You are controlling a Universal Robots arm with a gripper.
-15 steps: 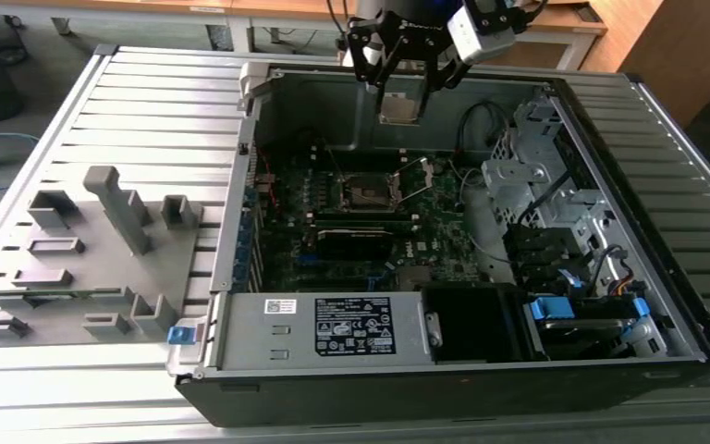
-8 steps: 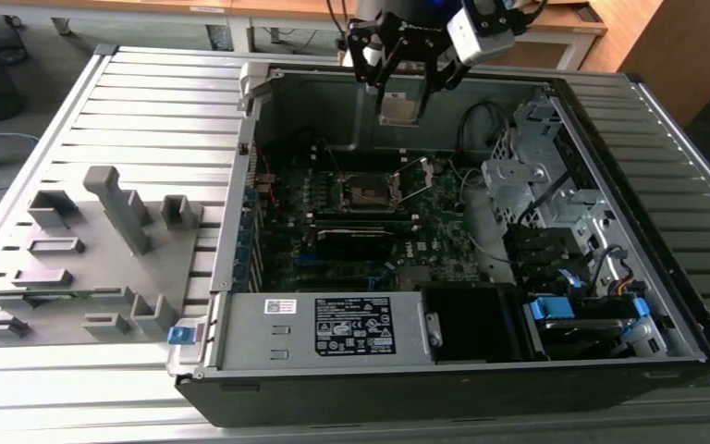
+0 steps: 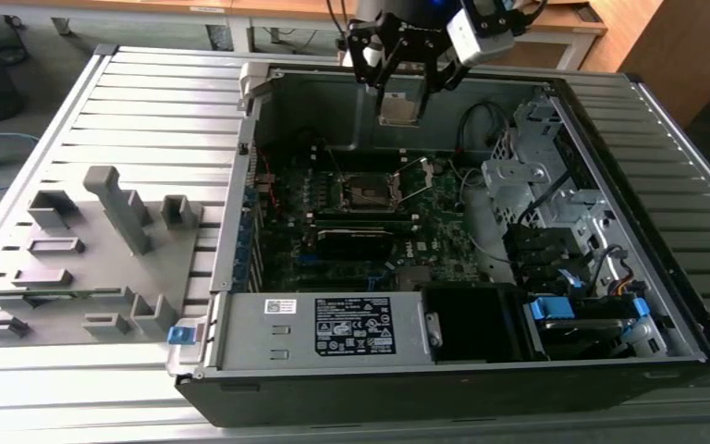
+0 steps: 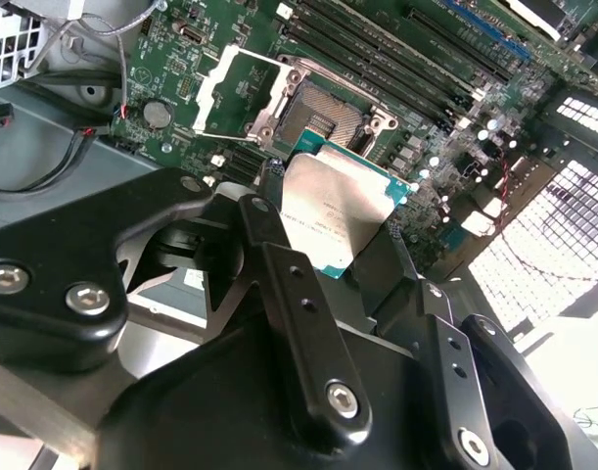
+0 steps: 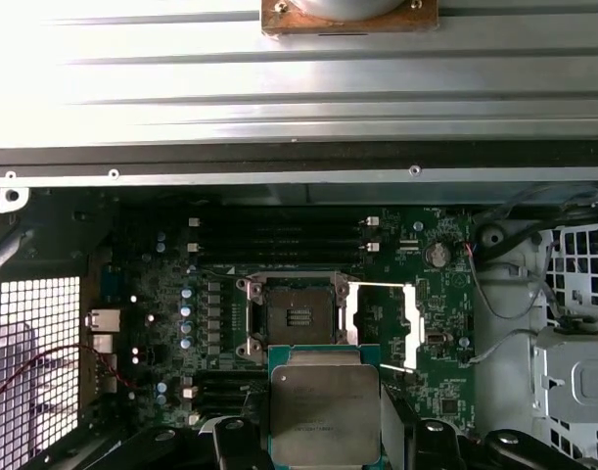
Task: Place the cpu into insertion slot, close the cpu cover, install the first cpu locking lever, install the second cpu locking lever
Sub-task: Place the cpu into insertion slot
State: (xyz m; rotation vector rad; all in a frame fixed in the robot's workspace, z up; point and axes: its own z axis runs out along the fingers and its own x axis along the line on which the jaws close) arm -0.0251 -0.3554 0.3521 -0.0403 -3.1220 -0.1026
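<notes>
Your gripper (image 3: 401, 100) is clamped on the cpu (image 5: 323, 416), holding it high over the motherboard (image 5: 171, 352), well apart from the insertion slot (image 5: 297, 315). The slot's bare, the cpu cover (image 5: 382, 323) is flipped open beside it. Placing, closing and locking are all left to do.

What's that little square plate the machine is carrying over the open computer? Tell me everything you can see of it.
It is the cpu, a flat square chip with a dull silver-grey metal top, faint print, and a thin green edge. The gripper clamps it between black fingers on two opposite sides. It hangs in the air over the open computer case, apart from the insertion slot, touching nothing else.
</notes>
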